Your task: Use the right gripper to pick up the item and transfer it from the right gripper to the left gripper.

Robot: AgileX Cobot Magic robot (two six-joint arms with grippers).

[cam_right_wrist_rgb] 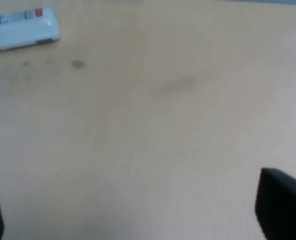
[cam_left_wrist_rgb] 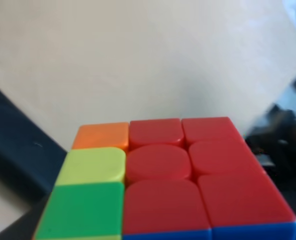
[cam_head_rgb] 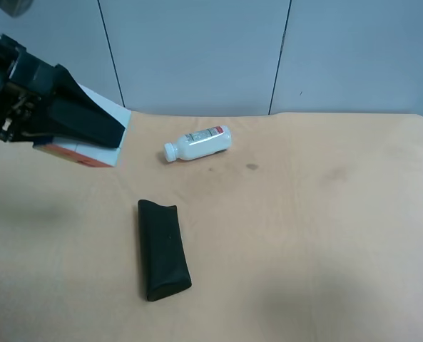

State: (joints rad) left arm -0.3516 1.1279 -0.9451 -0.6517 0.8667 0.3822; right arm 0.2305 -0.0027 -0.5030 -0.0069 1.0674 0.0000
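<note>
Cube: the puzzle cube [cam_left_wrist_rgb: 162, 180] fills the left wrist view, red face up, with an orange, a yellow and a green square down one edge and a blue strip below; it sits right at the left hand [cam_head_rgb: 90, 132], lifted off the bench [cam_head_rgb: 304, 235].
Seen from above: at the exterior high view's left, a white and orange-red corner of the cube peeks out under the black fingers.
Left hand: pinching the cube, by my reading; the contact itself is out of view.
Right hand: only two dark fingertips [cam_right_wrist_rgb: 282, 207] show at the wrist view's edges, spread wide with bare bench between them, holding nothing.
Progress: the handover looks done, judging by who has the cube.
Handling: a rigid, light plastic block with smooth, slippery faces; its layers can twist, so I'd grip two opposite flat faces squarely, across the middle, not on corners.
Bottle: the white bottle [cam_head_rgb: 198, 143] lies on its side, well apart from the cube; its label shows red and dark print, too small to read.
Pouch: the long black pouch [cam_head_rgb: 163, 249] lies flat nearer the camera, no writing visible.
</note>
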